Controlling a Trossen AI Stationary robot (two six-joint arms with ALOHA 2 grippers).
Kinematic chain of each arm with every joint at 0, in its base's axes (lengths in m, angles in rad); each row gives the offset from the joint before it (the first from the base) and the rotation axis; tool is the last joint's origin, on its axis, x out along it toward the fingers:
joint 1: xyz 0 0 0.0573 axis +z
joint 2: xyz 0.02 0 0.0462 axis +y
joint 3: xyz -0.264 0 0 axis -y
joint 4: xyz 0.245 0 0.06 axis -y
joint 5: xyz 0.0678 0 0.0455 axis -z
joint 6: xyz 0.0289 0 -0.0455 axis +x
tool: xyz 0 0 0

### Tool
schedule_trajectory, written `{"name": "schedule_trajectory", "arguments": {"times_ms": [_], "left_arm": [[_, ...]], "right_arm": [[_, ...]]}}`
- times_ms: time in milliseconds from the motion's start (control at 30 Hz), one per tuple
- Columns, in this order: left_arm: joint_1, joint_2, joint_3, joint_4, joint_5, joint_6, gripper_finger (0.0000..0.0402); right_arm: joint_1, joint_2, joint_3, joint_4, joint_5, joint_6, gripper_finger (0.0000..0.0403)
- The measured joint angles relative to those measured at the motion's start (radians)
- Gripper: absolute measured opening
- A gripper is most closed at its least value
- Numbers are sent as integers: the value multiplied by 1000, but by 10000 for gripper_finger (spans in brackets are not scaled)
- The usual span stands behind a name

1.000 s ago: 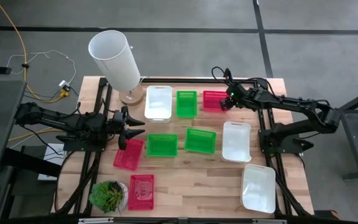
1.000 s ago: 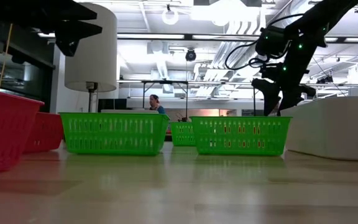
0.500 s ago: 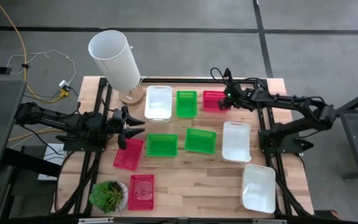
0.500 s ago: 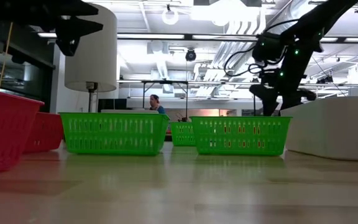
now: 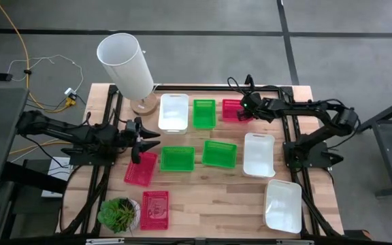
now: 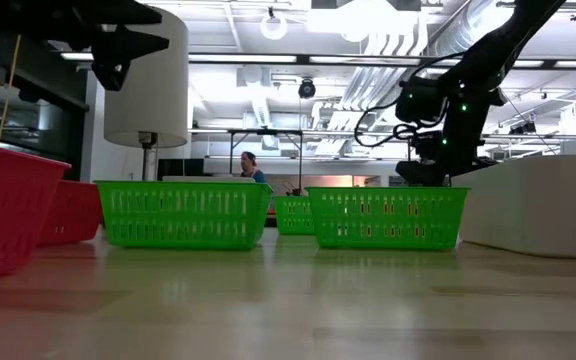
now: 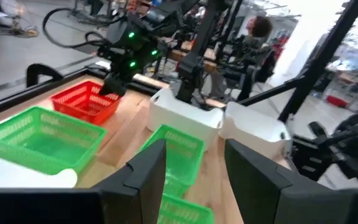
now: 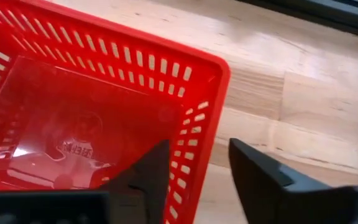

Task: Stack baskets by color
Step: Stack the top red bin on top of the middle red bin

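On the far side of the table stand a white basket [image 5: 173, 112], a green basket [image 5: 204, 113] and a red basket [image 5: 231, 107] in a row. My right gripper [image 5: 243, 112] is lowered, slanting down, at that red basket's right end. It is open, one finger inside the right wall [image 8: 199, 127] and one outside. Two green baskets [image 5: 177, 158] [image 5: 220, 154] and a white basket [image 5: 258, 154] sit mid-table. My left gripper [image 5: 152, 140] hovers open and level above the table's left side, beside another red basket [image 5: 140, 169].
A third red basket [image 5: 154, 209] and a potted plant [image 5: 119, 214] sit at the near left, and a white basket [image 5: 283, 205] at the near right. A tall white cylinder [image 5: 126, 64] on a wooden base stands at the far left. A person shows in the room beyond.
My right gripper has come down and a little toward the table's left, onto the right end of the far red basket. In the low view it has sunk behind the green basket's rim. The baskets have kept their places.
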State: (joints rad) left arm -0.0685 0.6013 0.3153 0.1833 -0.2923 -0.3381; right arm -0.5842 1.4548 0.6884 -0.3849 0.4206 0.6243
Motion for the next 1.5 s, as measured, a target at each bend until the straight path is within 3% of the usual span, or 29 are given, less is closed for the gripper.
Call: {"name": "schedule_trajectory", "arguments": {"times_ms": [200,533,833,967,1200,1367,1500], "left_arm": [[1,39,0,31,-14,0,152],[-27,119,0,180,16,107,152],[-129,324,38,444,-11,440,152],[-172,477,161,360,-82,603,152],[-209,768,450,-6,-318,769,152],[-188,903,644,-142,-364,772,170],[-164,982,750,-185,-392,864,195]], "right_arm": [[4,-50,20,-27,52,-68,15],[120,-263,207,-213,17,-161,4],[362,-283,408,-349,-13,-180,1],[444,-262,442,-344,-21,-180,1],[508,-255,444,-333,-15,-169,1],[515,-254,444,-329,-24,-151,0],[516,-243,444,-324,-53,-133,0]]}}
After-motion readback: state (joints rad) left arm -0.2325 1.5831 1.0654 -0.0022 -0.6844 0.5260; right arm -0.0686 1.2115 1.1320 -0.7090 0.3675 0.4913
